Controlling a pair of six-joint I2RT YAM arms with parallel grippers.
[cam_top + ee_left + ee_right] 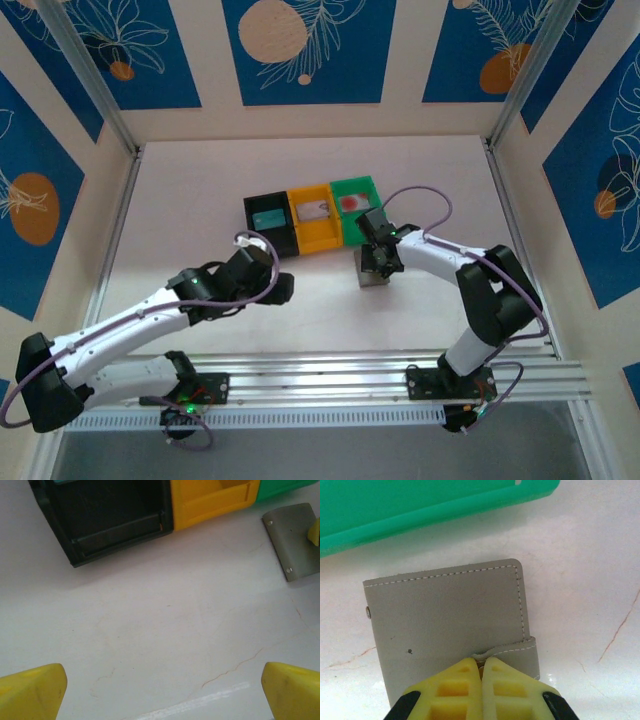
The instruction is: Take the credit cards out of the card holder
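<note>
The card holder (450, 615) is a flat grey-taupe wallet with white stitching, lying closed on the table just in front of the green bin (420, 505). My right gripper (481, 665) is shut, and its yellow tips pinch the wallet's strap tab at its near edge. From above, that gripper (378, 255) stands over the card holder (374, 274). Credit cards lie in the bins: a pale one with a red dot (350, 202) in green, a greyish one (313, 210) in orange, a teal one (268, 216) in black. My left gripper (162, 692) hangs open over bare table, and the card holder (295, 540) lies at its far right.
Three bins stand in a row mid-table: black bin (272, 222), orange bin (316, 222), green bin (356, 213). The black bin (110, 525) and orange bin (210, 500) lie just ahead of my left gripper (265, 255). Walls enclose the white table (200, 200) on three sides.
</note>
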